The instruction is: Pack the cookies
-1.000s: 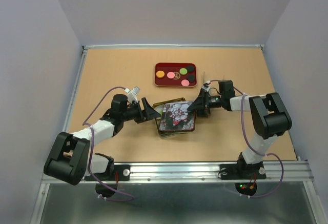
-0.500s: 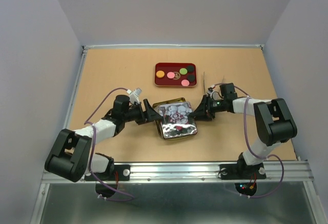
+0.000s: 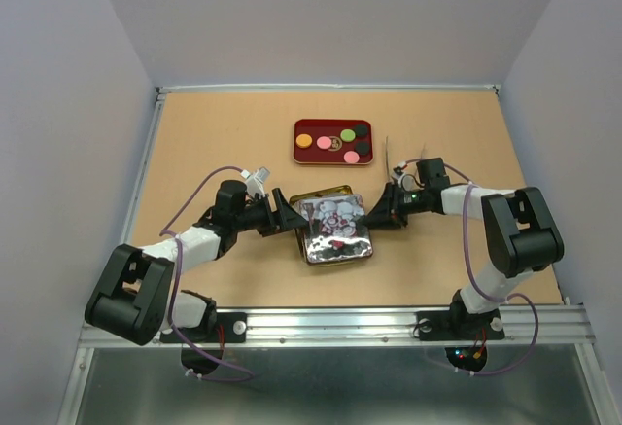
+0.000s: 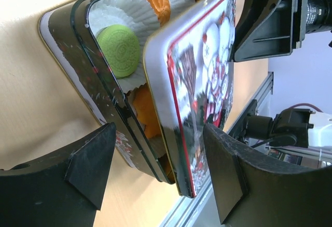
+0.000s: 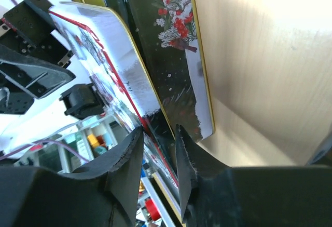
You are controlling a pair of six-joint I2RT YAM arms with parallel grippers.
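Centre of the overhead view: a decorated tin (image 4: pixel 85 76) is sitting on the desk (image 3: pixel 214 143) with its lid (image 4: pixel 199 81) resting askew, one edge raised, so that the upper-left part of the interior is showing in the left wrist view. The right tool (image 3: pixel 374 216) is pinching the lid's rim between nearly closed fingers. This grip is probably serving to steer the lid square over the tin. The left tool (image 3: pixel 289 213) is standing spread wide at the tin's left side. Its fingers (image 4: pixel 91 164) are flanking the near wall without visibly touching it, apparently placed to brace the tin against sliding. Some of the cookies (image 4: pixel 119 50), one green and at least two orange, are lying inside the tin in white paper cups (image 4: pixel 111 16). Others, in orange, pink, green and dark tones, are lying on the red tray (image 3: pixel 295 143) in the upper centre of the overhead view. Although those are not packed, closing the lid now is likely the aim.
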